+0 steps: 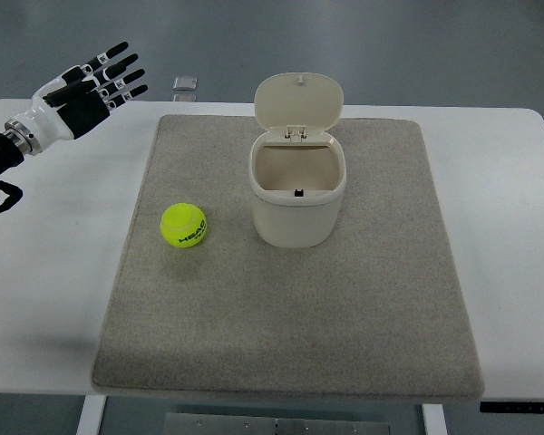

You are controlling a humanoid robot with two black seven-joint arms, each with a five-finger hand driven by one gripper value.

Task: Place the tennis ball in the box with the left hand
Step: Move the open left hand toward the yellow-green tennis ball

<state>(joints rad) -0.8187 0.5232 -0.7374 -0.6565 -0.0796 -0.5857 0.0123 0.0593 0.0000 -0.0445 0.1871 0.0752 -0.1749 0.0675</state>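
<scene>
- Top view shows a white table that fills most of the picture, with a grey floor visible behind its far edge.
- A beige mat of rough fabric lies on the middle of the table. Its corners are rounded and its near edge comes close to the near edge of the table.
- The tennis ball is yellow-green with dark print on it. It rests on the left part of the mat, near the box but not touching it.
- The box is a cream plastic bin with rounded walls. It stands upright on the mat, a little behind the centre.
- The lid of the box is hinged at the far side and stands open, so the inside is visible. A small dark thing sits on the near rim, too small to tell what it is.
- The left hand is black and white. It hovers over the far left corner of the table, well apart from the ball. Its fingers are stretched out and spread, and they hold nothing.
- A small grey square object lies on the floor just behind the far edge of the table.
- At the bottom of the picture, under the table edge, a metal frame is partly seen.
</scene>
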